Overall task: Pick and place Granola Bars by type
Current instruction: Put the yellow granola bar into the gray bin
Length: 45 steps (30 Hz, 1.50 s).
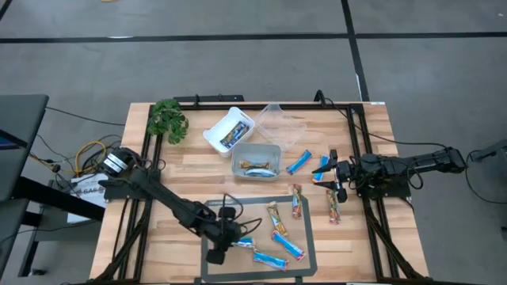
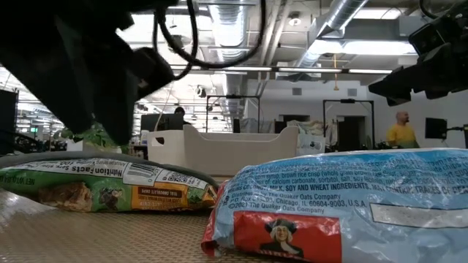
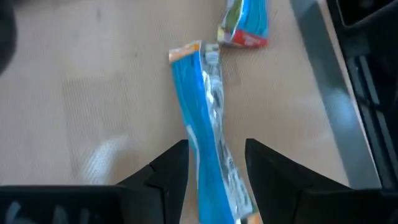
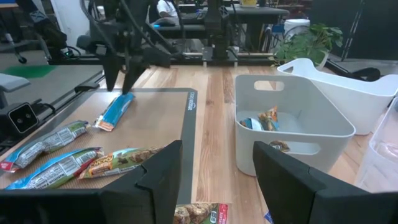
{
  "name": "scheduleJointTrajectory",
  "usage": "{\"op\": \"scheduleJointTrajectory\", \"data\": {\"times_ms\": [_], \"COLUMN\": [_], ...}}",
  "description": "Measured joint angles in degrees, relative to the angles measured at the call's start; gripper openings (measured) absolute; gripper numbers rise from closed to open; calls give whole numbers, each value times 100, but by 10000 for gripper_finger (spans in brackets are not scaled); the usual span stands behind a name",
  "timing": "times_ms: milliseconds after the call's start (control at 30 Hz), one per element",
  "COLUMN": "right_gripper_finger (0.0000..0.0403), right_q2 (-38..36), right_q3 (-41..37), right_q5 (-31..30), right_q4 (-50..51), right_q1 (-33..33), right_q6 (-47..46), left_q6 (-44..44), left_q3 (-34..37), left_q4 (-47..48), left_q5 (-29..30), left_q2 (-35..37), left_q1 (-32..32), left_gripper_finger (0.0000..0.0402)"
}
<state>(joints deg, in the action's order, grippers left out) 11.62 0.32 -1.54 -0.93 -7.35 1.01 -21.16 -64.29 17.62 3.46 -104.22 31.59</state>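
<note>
The left gripper hangs over the near-left part of the mat, jaws parted around a blue bar lying flat — straddled, not visibly lifted. More bars are scattered on the mat to its right. The right gripper waits at the table's right, jaws part open and empty — beside another blue bar. Two tubs at the far centre hold bars.

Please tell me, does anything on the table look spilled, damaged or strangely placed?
Nothing looks damaged. Wrapped granola bars lie scattered at mixed angles on the wooden table, and the clear plastic tub is empty.
</note>
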Motion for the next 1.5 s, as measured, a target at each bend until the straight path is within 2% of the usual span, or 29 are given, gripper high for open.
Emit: {"op": "scheduleJointTrajectory", "data": {"times_ms": [433,900,1000,1267,1367,1500], "right_gripper_finger": [191,191,191,191,191,191], "right_q2": [0,0,0,0,0,0], "right_q3": [0,2,2,2,2,2], "right_q5": [2,2,3,2,2,3], "right_q4": [0,3,4,4,4,4], "right_q1": [0,0,0,0,0,0], "right_q6": [-1,0,-2,-2,0,0], "left_q6": [15,18,5,324,558,777], "left_q3": [-590,-604,-604,-586,-582,-588], "left_q4": [197,348,344,127,72,73], "left_q5": [-131,14,28,-321,-363,-336], "left_q2": [-756,-919,-921,-857,-596,-208], "left_q1": [-74,-87,-87,-96,-91,-175], "left_gripper_finger": [151,147,126,35,21,25]}}
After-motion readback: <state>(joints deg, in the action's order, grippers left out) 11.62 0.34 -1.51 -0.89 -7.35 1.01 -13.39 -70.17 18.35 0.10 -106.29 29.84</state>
